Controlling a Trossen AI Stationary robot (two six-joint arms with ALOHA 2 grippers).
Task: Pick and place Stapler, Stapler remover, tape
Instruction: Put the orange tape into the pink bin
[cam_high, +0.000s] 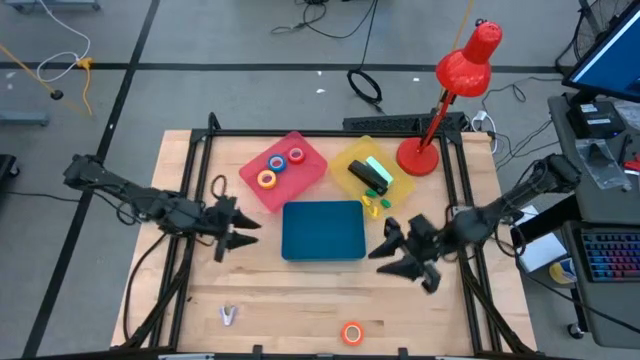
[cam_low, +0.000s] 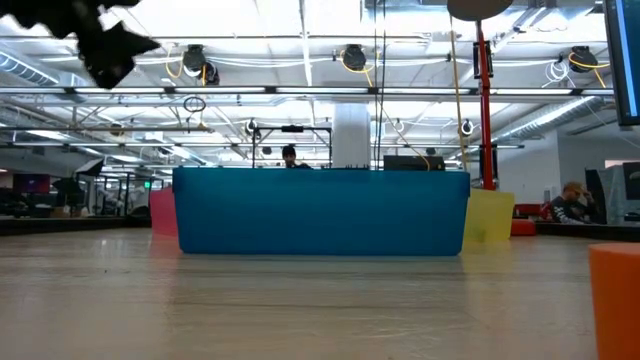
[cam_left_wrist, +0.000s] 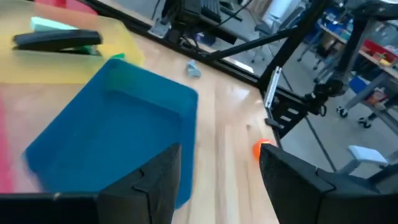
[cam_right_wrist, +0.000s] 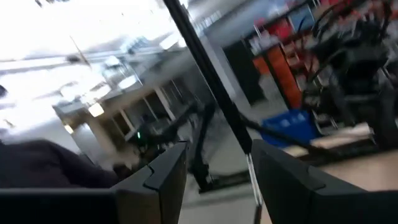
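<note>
A wooden desk (cam_high: 300, 290) is seen from above, with two dark robot arms reaching in from the sides. Nearest the front edge lie an orange tape roll (cam_high: 352, 333) and, to its left, a small silver staple remover (cam_high: 229, 316), both alone on bare wood. Farther back, the left tool (cam_high: 240, 232) hovers just left of an empty blue tray (cam_high: 323, 230) at the desk's centre, its fingers spread apart and holding nothing. The right tool (cam_high: 398, 256) hangs just right of that tray, fingers likewise parted and empty. Behind the blue tray, a pink tray (cam_high: 310, 175) holds three tape rolls (cam_high: 280, 166), and a yellow tray (cam_high: 352, 158) beside it holds a black stapler (cam_high: 371, 178). A red desk lamp (cam_high: 445, 105) stands at the far right corner.
</note>
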